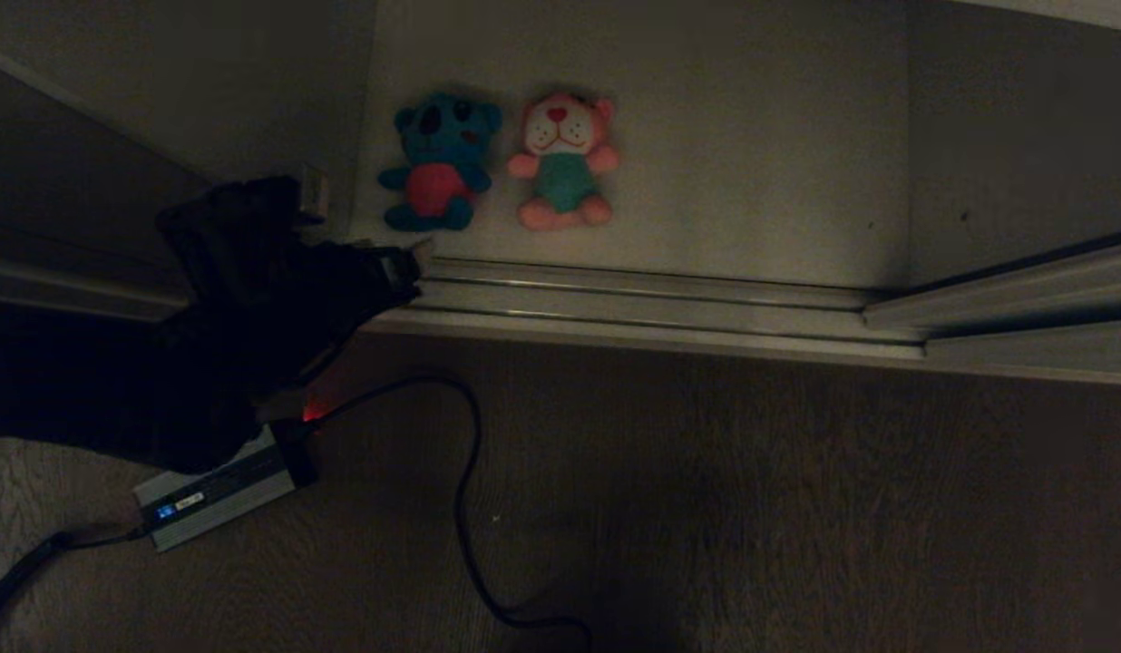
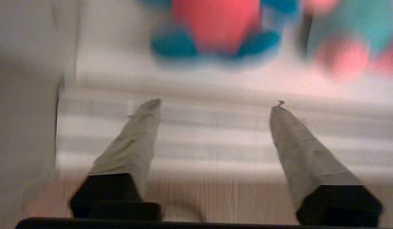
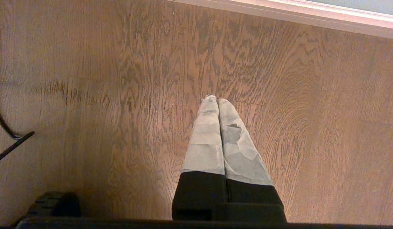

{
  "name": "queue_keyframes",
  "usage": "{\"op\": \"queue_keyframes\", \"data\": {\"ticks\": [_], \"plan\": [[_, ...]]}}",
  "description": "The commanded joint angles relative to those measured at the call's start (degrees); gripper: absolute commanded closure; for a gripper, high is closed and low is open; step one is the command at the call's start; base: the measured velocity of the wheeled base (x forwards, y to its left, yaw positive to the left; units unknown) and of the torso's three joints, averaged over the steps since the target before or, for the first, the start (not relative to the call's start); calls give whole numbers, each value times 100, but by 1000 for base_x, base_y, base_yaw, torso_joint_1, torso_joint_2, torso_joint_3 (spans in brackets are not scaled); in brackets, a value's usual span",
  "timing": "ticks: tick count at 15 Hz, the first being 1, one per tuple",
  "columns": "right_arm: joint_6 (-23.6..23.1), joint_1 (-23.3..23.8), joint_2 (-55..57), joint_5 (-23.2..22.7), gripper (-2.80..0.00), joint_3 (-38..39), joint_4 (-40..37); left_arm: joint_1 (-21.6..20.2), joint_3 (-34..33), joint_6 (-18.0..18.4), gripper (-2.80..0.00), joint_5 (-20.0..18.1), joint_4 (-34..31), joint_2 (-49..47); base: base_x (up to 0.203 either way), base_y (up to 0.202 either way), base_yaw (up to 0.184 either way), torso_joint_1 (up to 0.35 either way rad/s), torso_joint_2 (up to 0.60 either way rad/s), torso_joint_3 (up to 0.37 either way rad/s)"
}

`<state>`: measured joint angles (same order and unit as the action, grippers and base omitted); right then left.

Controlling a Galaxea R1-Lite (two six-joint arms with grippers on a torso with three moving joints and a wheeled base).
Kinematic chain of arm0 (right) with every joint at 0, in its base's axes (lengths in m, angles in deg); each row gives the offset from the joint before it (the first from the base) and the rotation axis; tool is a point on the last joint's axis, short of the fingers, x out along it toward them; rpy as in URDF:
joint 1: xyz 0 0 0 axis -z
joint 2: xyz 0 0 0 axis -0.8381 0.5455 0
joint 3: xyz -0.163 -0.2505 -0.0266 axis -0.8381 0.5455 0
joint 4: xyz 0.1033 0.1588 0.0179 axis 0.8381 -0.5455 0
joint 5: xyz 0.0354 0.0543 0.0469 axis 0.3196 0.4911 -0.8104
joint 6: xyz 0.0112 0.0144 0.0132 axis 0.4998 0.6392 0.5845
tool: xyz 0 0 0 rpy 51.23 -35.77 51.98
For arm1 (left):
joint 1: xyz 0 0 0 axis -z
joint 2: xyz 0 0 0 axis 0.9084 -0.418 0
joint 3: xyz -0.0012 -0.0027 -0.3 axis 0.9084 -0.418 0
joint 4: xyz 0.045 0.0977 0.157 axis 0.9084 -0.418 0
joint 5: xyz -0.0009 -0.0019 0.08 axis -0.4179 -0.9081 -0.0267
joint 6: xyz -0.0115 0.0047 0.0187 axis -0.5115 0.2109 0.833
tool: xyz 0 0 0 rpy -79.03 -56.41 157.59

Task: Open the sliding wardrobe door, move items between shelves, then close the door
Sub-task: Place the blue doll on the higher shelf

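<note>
L arm reaches in from 9 o'clock, L gripper [image 2: 215, 105] fingers spread wide, empty. R gripper [image 3: 214, 99] pressed closed, pointing down, parked.

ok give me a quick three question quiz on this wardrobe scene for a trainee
1. True or false: the blue plush toy and the pink plush toy lie on the same shelf.
2. Which gripper has its fingers spread apart? A) left gripper B) right gripper C) both
3. Fill in: seen from the head, the blue toy lies to the ____ of the pink one.

Key:
1. True, side by side and apart.
2. A. The left one is empty, over the floor track in front of the toys; the right one is shut above the wooden floor.
3. left
</note>
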<state>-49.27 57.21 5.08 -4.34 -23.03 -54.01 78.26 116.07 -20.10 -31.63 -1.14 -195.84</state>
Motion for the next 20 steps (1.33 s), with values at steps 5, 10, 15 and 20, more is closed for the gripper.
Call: {"op": "queue_keyframes", "data": {"ticks": [5,10,15,20], "plan": [[-3,0,-9,-4,0,18,1,-4,863,21,-280,176,340,-778,0,0,0,0,0,0],[-3,8,-9,-4,0,18,1,-5,2090,-35,-280,167,403,-1625,0,0,0,0,0,0],[-3,0,-9,-4,0,18,1,25,3123,-38,-280,141,409,-2344,0,0,0,0,0,0],[-3,0,-9,-4,0,18,1,56,3283,-49,0,176,360,-2373,0,0,0,0,0,0]]}}
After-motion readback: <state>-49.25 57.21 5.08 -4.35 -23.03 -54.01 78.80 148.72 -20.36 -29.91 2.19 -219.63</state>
